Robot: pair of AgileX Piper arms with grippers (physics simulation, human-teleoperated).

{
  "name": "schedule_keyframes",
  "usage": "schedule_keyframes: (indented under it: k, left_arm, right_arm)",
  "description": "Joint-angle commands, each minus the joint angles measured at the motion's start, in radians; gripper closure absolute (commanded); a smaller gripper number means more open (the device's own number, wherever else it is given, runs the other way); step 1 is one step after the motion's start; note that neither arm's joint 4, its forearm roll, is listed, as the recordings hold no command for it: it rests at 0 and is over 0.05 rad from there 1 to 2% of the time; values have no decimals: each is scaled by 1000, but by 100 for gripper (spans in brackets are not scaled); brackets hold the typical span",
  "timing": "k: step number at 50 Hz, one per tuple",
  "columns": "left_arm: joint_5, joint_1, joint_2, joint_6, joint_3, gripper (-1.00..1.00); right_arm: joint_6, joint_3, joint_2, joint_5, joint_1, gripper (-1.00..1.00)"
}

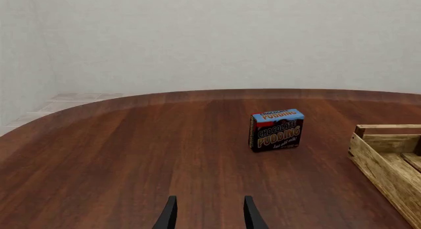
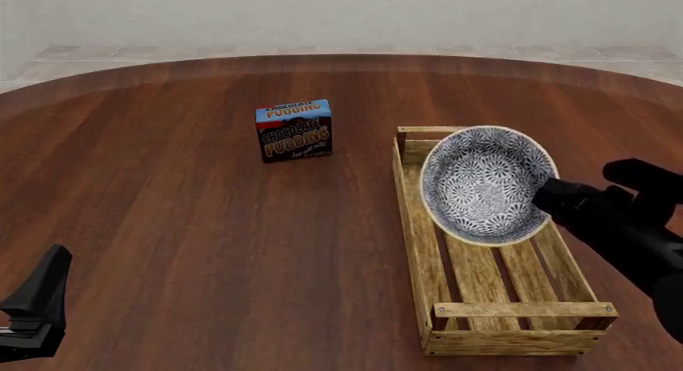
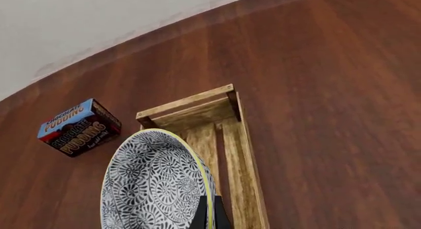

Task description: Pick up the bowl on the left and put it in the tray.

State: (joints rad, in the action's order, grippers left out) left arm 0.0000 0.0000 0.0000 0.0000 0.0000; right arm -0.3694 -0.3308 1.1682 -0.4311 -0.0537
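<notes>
The round wooden table (image 2: pixel 192 251) spread wide under me. On its right side lay the long slatted tray (image 2: pixel 501 291). Over the tray's far half I held the bowl (image 2: pixel 485 183), tilted up on edge with its patterned inside facing left, my right claw (image 2: pixel 549 193) clenched on its rim. The chocolate pudding box (image 2: pixel 294 130) stood upright, left of the tray. My left claw (image 1: pixel 209 214) hung low near the table's near-left edge, fingers parted, gripping nothing.
</notes>
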Motion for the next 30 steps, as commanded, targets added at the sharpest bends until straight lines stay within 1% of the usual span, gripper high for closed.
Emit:
schedule_keyframes:
  k: [1,18,20,26,28,29,30]
  left_arm:
    - [0,0,0,0,0,-100]
    - [0,0,0,0,0,-100]
    - [0,0,0,0,0,-100]
    - [0,0,0,0,0,-100]
    - [0,0,0,0,0,-100]
    - [0,0,0,0,0,-100]
    - [0,0,0,0,0,-100]
  right_arm:
    - [-10,-1,-5,4,10,100]
    - [-14,7,-3,1,9,100]
    - [-25,8,9,-2,5,100]
    - [-29,12,14,-6,4,100]
    - [-47,11,40,-11,0,100]
    - [-34,12,27,-11,4,100]
    - [-36,12,27,-10,4,100]
